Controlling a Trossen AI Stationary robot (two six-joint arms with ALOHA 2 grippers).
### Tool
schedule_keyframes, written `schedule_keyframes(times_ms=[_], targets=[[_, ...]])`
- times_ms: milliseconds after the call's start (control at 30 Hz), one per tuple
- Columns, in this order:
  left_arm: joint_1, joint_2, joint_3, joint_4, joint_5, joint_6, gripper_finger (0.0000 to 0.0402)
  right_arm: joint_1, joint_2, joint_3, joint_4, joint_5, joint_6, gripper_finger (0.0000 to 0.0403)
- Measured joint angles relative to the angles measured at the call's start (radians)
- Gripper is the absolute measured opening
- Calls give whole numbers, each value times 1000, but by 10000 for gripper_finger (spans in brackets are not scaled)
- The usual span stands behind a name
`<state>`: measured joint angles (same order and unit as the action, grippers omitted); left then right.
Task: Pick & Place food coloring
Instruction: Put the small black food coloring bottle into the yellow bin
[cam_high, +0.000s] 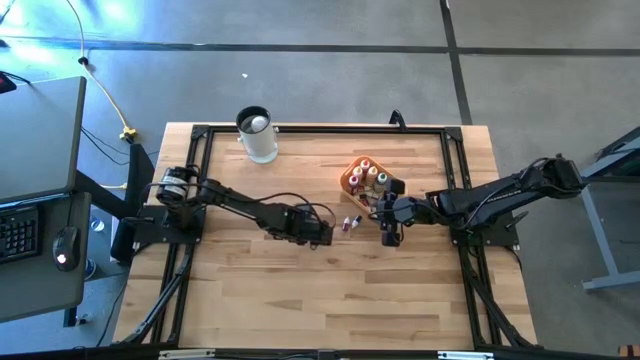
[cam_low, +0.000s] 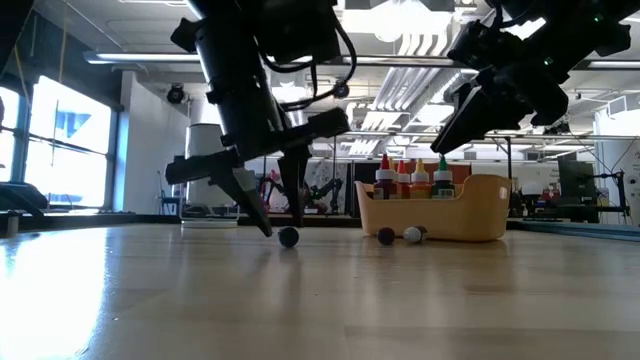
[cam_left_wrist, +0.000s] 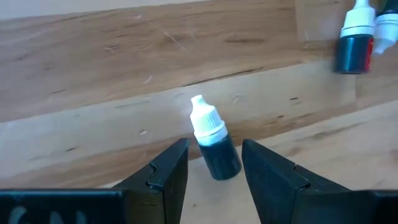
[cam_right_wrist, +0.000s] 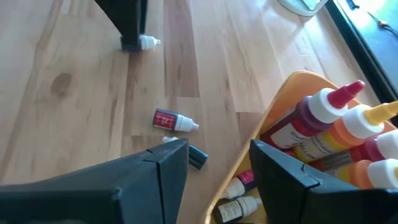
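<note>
Farthest left on the counter (cam_high: 300, 290) the left end effector (cam_left_wrist: 214, 163) is low over the wood, its two dark fingers apart, and a dark food coloring bottle (cam_left_wrist: 214, 147) lies on its side in the gap between them. In the left wrist view the bottle's body sits between the fingertips while its white cap (cam_left_wrist: 202, 117) points away from the wrist, so its long axis runs roughly along the reach of the arm and the fingers stand on either flank of the body; neither finger appears to touch it, and nothing is clamped. By my reading the coming move turns on just this: the fingers need only close across the narrow body, not reorient, though a round bottle lying loose may roll or slide forward as they meet it. Next to the right, a red-labelled bottle (cam_right_wrist: 172, 120) with a white cap and another dark bottle (cam_right_wrist: 196, 157) lie flat on the counter between the two arms, just beside the orange-yellow tray (cam_high: 350, 175). The tray holds several bottles standing upright (cam_right_wrist: 336, 127), with red, white and yellow caps. Farthest right, the right end effector (cam_right_wrist: 217, 180) hangs above the tray's near edge, fingers apart and holding nothing, raised clear of the counter in the low view. The left arm is plainly the nearer to the dark bottle; the right is closer to the two loose bottles by the tray.
</note>
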<state>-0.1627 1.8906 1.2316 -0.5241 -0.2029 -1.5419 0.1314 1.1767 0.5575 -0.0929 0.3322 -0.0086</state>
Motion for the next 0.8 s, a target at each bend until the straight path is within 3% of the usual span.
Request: schedule_keyframes(times_ms=[300,567,800], targets=[[-1,28,3,-26,43,16,151,0,0,0,0,-14,0,165],[-1,29,3,-44,53,269,151,0,0,0,0,-14,0,165],[-1,31,0,-59,-51,312,151,0,0,0,0,-14,0,165]])
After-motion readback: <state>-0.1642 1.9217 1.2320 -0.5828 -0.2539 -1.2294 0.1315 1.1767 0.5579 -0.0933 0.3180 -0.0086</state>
